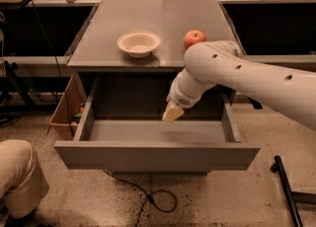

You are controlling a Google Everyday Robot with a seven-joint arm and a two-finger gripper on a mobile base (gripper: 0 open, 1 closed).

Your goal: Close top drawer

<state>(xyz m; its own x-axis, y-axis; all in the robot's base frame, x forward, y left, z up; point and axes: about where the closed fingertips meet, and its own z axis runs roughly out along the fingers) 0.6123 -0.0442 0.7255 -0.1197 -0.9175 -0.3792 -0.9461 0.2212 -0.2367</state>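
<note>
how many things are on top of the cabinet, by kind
white bowl: 1
red apple: 1
total: 2
The gripper hangs over the open top drawer, below the cabinet top, so it is not counted.

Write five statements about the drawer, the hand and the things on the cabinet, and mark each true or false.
1. The top drawer stands pulled out. True.
2. The apple lies inside the drawer. False: it sits on the cabinet top, to the right of the bowl.
3. The hand hangs over the inside of the open drawer. True.
4. The hand presses on the outer face of the drawer's front. False: it is behind the front panel, above the tray.
5. A cardboard box stands on the floor to the left of the cabinet. True.
</note>
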